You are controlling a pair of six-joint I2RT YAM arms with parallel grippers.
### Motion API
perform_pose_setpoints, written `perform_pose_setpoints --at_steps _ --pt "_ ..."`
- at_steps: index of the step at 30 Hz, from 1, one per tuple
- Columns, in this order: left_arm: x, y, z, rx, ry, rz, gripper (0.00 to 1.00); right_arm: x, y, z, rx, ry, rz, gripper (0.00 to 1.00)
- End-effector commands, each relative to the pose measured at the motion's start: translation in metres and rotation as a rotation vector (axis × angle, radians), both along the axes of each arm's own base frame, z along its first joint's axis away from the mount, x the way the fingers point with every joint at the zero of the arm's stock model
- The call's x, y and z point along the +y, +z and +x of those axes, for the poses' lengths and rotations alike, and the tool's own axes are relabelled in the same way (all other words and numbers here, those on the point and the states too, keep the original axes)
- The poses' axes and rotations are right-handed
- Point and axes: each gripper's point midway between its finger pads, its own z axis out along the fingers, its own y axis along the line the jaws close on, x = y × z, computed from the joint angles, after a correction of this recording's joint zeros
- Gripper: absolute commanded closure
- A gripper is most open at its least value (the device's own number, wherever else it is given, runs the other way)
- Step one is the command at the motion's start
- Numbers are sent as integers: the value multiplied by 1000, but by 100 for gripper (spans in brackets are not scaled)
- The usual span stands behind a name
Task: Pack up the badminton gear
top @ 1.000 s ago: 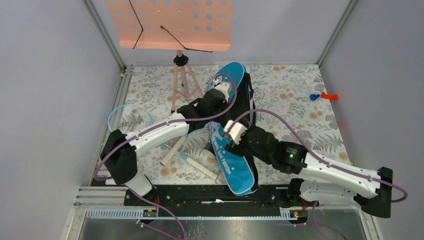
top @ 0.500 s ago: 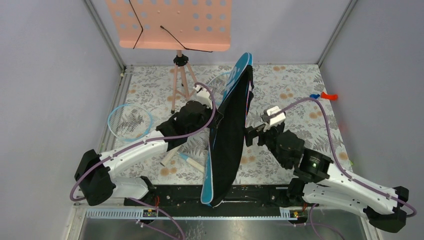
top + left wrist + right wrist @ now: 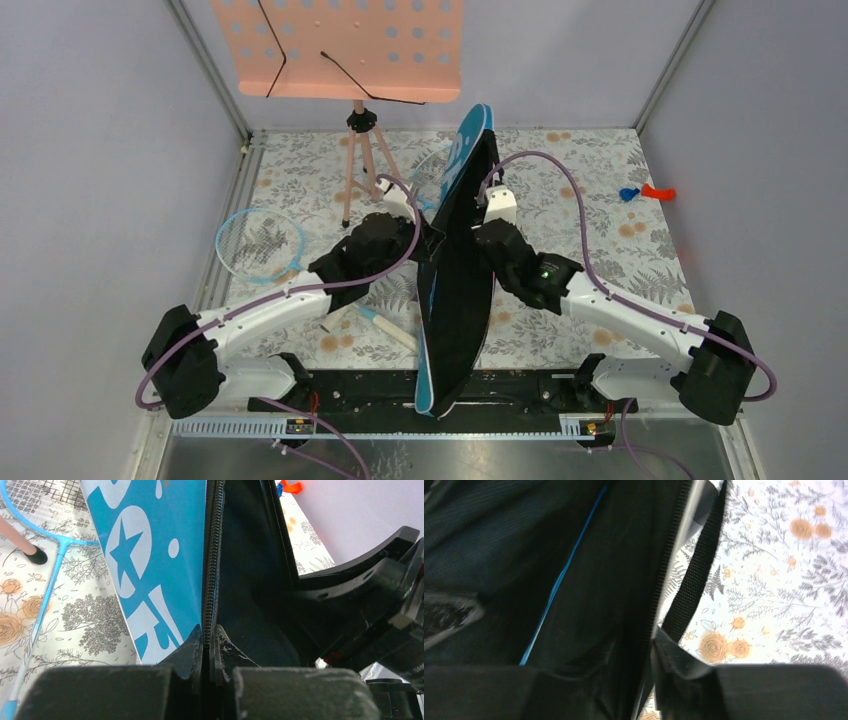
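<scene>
The blue racket bag [image 3: 455, 300] stands on its long edge between both arms, its black side to the right. My left gripper [image 3: 432, 240] is shut on its zip edge [image 3: 209, 605], next to the blue lettered panel [image 3: 150, 555]. My right gripper [image 3: 478, 238] is at the bag's right side; the other zip edge [image 3: 664, 590] and a black strap [image 3: 696, 580] run between its narrowed fingers [image 3: 674, 662], and whether they press is unclear. One light-blue racket [image 3: 258, 243] lies at the left, its pale handle [image 3: 398, 332] near the bag. A second racket's head [image 3: 432, 165] shows behind the bag.
The peach music stand [image 3: 350, 45] on its tripod [image 3: 362, 160] stands at the back left; one tripod foot [image 3: 35, 556] rests by the racket frame. A small blue and orange item [image 3: 645, 192] lies at the far right. Grey walls close in the floral table.
The bag went from lying flat to standing on edge, lifted by the left gripper. The right arm swung in to the bag's right side, and its jaws went from wide to narrow.
</scene>
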Motion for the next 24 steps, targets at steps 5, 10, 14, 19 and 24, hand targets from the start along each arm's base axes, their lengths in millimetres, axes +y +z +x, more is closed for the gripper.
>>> perform_pose_setpoints --at_steps 5,10,14,19,24 --pt "31 15 8 -67 155 -62 100 -42 13 18 -27 -169 60 100" --pt "48 -13 16 -22 239 23 98 -68 0 16 21 -218 -26 100" --pt "22 -21 14 0 128 21 100 -110 4 15 45 -350 -171 100" --pt "-14 -30 17 36 10 14 98 -151 12 14 50 -461 -212 100" --pt "-51 -26 23 61 -98 0 98 -168 29 19 27 -498 -189 100"
